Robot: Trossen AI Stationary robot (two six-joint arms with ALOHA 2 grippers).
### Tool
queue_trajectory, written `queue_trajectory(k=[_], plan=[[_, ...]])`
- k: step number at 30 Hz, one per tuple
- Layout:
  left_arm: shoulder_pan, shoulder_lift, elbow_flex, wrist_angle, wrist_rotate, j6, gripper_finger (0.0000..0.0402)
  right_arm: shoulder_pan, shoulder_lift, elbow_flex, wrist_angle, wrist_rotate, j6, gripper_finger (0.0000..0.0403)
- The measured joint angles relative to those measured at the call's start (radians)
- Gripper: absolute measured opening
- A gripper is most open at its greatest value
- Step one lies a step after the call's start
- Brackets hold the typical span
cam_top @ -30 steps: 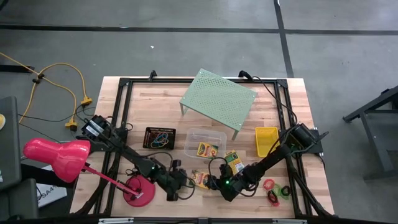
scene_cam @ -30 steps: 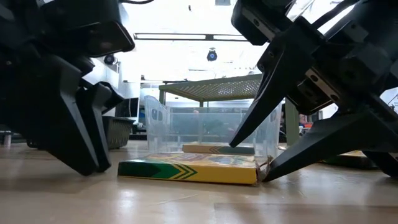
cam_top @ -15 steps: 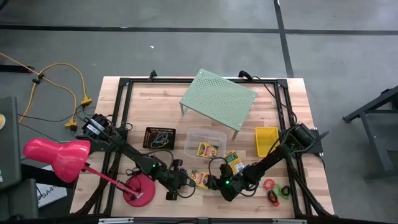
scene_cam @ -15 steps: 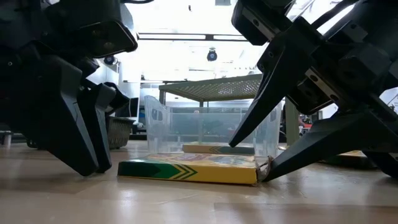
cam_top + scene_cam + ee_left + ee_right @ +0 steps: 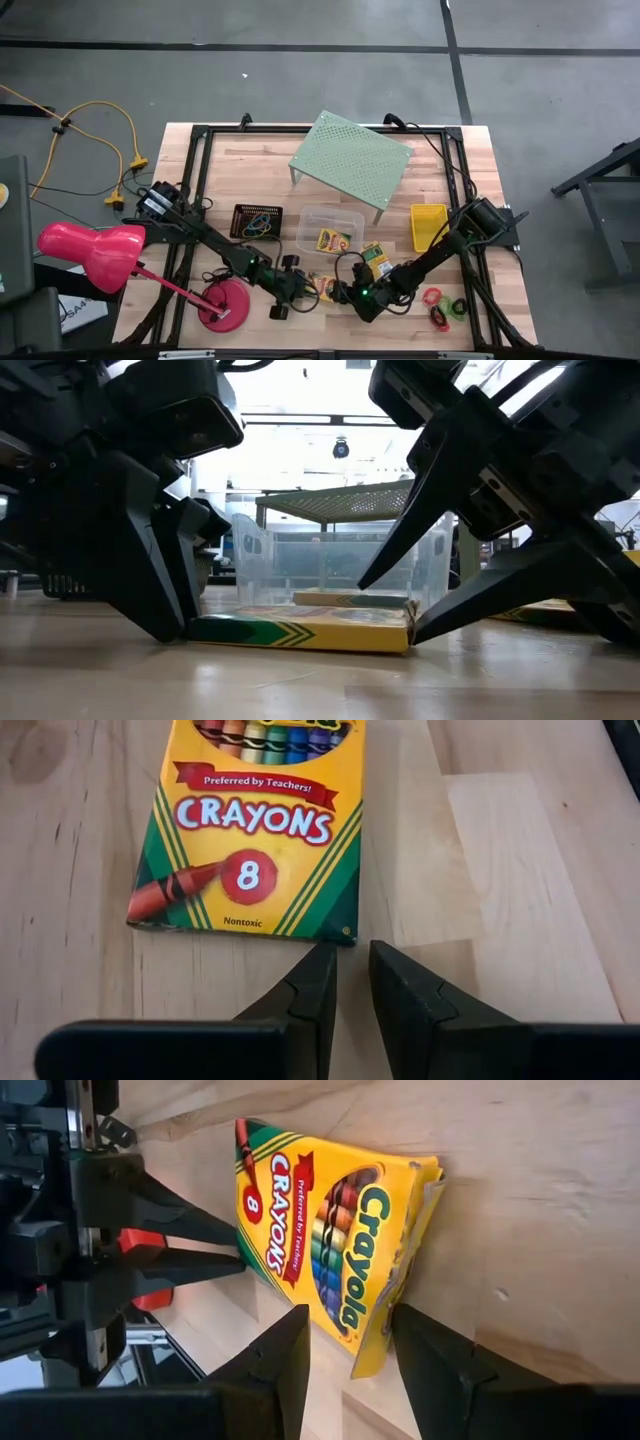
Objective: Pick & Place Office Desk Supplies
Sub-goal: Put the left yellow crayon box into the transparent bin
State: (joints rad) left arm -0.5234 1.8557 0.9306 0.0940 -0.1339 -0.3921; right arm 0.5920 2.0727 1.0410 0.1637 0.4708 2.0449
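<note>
Flat yellow-and-green cardboard crayon box (image 5: 305,630) lies on the wooden table (image 5: 450,160), left gripper (image 5: 345,960) nearly clenched at one end, right gripper (image 5: 345,1340) spread, straddling the other

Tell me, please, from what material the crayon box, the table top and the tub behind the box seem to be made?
Crayon box: looks like thin printed card with a slight sheen; in the right wrist view its end flap is bent open.
Table top: pale wood, matte, with grain lines and seams between planks.
Tub: probably clear plastic; the green shelf's legs show through its walls.
</note>
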Motion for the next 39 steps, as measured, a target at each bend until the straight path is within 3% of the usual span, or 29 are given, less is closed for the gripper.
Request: queue_trajectory(k=[7, 13, 18, 35, 39], plan=[[0.001, 0.000, 0.000, 0.001, 0.021, 0.003, 0.0063, -0.001, 0.001, -0.004, 0.041, 0.026, -0.024, 0.0133], [-0.007, 0.000, 0.000, 0.002, 0.018, 0.002, 0.0063, -0.006, 0.001, -0.001, 0.005, -0.076, -0.018, 0.0133], [-0.007, 0.000, 0.000, 0.003, 0.020, 0.001, 0.0063, -0.012, 0.001, 0.000, 0.006, -0.087, -0.018, 0.0133], [-0.018, -0.001, 0.001, -0.015, 0.024, -0.005, 0.0063, -0.009, 0.000, -0.006, 0.120, 0.116, -0.163, 0.0133], [-0.018, -0.001, 0.001, -0.017, 0.025, -0.006, 0.0063, -0.004, 0.000, -0.006, 0.136, 0.107, -0.169, 0.0133]])
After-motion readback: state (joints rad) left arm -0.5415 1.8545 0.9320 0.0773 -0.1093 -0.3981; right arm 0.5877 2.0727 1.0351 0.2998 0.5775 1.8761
